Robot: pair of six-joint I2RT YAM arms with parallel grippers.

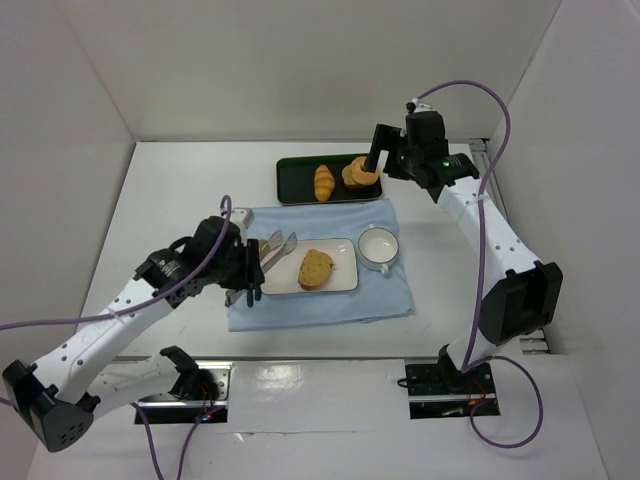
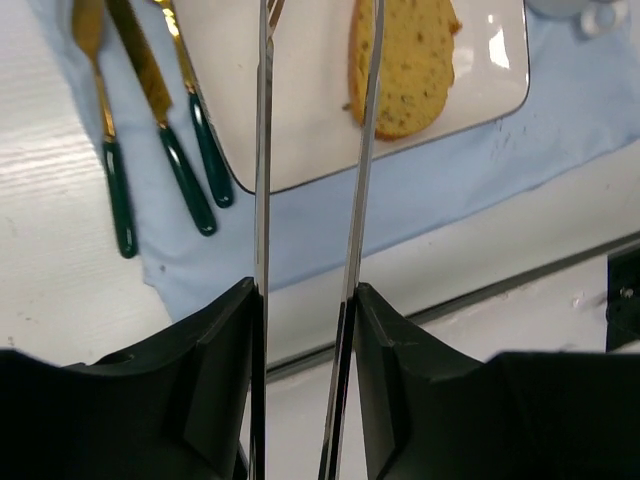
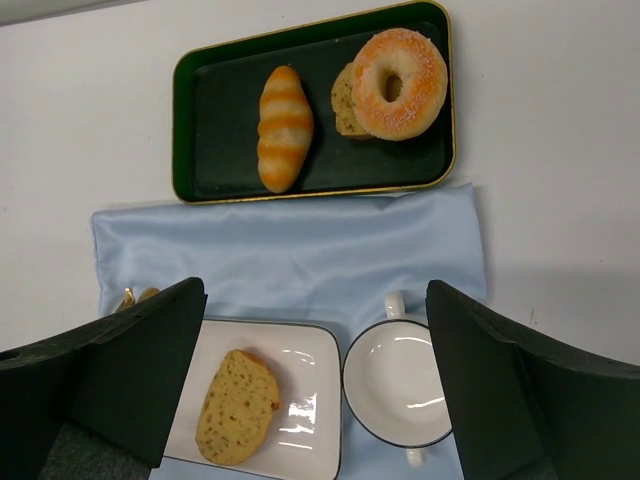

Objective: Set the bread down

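Bread lies flat on the white plate, long axis running near-to-far, roughly in line with the tongs. Left jaws are clenched on those tongs; the blades stand apart with nothing between them, and the bread sits just right of the right blade. Left arm is much the nearer. Right jaws are released and empty, high over the tray. Only the left wrist view shows that blade crossing the crust edge; whether they touch, cannot tell.

This is looking like a robotics lab test cell, not a kitchen. Plain white panels are boxing in a white counter around the blue cloth. Nearer than the cloth, two robot arms are standing bolted to metal plates at the counter's edge, and purple cables are trailing from them. A plate, a cup and green-handled cutlery are sitting on the cloth.
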